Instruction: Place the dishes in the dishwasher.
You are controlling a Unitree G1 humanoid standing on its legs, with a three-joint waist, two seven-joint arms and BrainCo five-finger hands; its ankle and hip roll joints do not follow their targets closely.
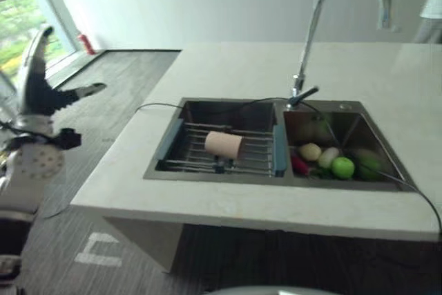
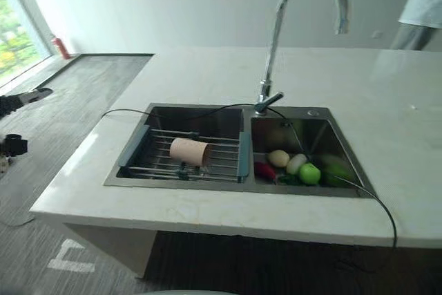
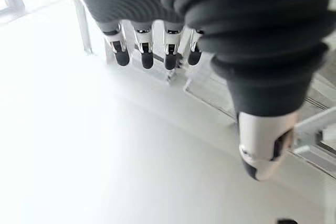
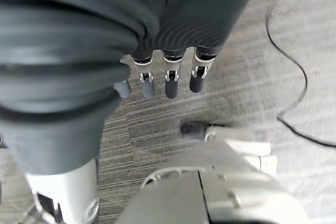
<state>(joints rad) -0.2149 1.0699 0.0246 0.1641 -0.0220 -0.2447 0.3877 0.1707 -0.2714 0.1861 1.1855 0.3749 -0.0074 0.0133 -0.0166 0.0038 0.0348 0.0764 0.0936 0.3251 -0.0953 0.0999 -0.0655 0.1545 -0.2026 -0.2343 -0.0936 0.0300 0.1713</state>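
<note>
A beige cup (image 1: 223,144) lies on its side on a wire rack (image 1: 257,154) set in the left basin of a steel sink (image 1: 168,129). My left hand (image 1: 39,86) is raised at the far left, well away from the counter. Its fingers (image 3: 144,51) are straight, the thumb sticks out, and it holds nothing. My right hand (image 4: 169,80) hangs over the grey floor with straight fingers and is also empty.
The right basin holds a green apple (image 1: 342,167) and other fruit and vegetables. A tall curved faucet (image 1: 314,25) rises behind the sink. A black cable (image 1: 207,106) runs across the basins. A person (image 2: 421,1) stands beyond the counter's far right. A red extinguisher (image 1: 86,44) is by the window.
</note>
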